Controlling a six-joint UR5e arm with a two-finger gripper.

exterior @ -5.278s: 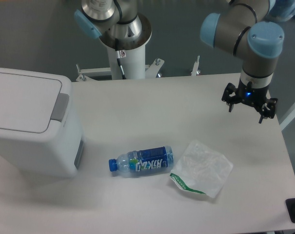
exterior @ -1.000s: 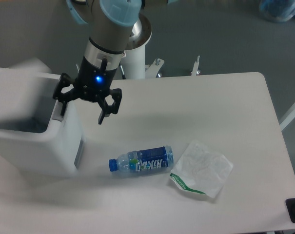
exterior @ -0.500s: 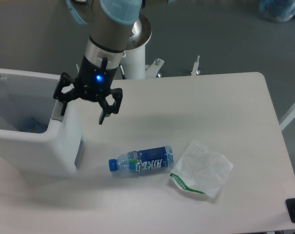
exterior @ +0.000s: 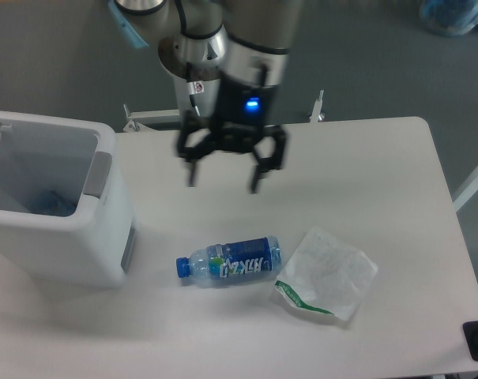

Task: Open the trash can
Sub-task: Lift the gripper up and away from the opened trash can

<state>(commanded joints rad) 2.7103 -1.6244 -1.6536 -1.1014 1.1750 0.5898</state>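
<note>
The white trash can [exterior: 96, 253] stands at the table's left edge with its lid swung up and back, so the inside is exposed and something bluish lies at the bottom. Its grey push tab [exterior: 99, 173] shows on the right rim. My gripper [exterior: 223, 183] hangs open above the table's middle, to the right of the can and apart from it, with nothing between its fingers.
A clear water bottle [exterior: 228, 260] with a blue label and cap lies on its side in front of the gripper. A crumpled clear plastic bag [exterior: 327, 273] lies to its right. The arm's white base post [exterior: 209, 95] stands behind the table.
The lid has gone from closed to fully open. My gripper, which was at the can's push tab, has moved right to above the table's middle.
</note>
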